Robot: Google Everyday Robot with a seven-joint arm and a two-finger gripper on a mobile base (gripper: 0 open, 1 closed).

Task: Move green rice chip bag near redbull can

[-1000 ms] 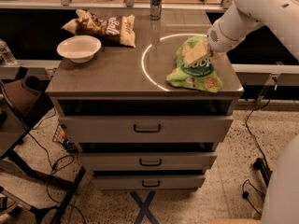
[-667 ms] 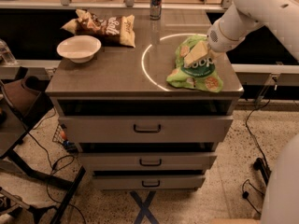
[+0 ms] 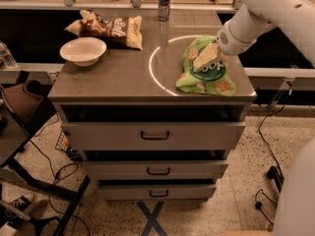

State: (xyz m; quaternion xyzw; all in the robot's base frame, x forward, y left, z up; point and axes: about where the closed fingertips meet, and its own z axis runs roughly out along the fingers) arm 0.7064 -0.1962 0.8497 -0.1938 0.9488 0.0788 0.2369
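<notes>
green rice chip bag: laid crumpled near the right edge of the table, toward the front-right corner.
gripper: pressed on the bag's top, arm brought in from the right; how far it is opened, and whether the bag is held, cannot be told.
redbull can: stood upright at the back edge, mid-width, well apart from the bag.
progress: judged at the grasp stage; bag not yet carried over.
left: lift, carry toward the back edge, release beside the can.
others: brown chip bag at back-left, white bowl by the left edge.

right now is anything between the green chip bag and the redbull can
Nothing visible: bare tabletop runs from the green rice chip bag, with the gripper at its top, to the redbull can.
</notes>
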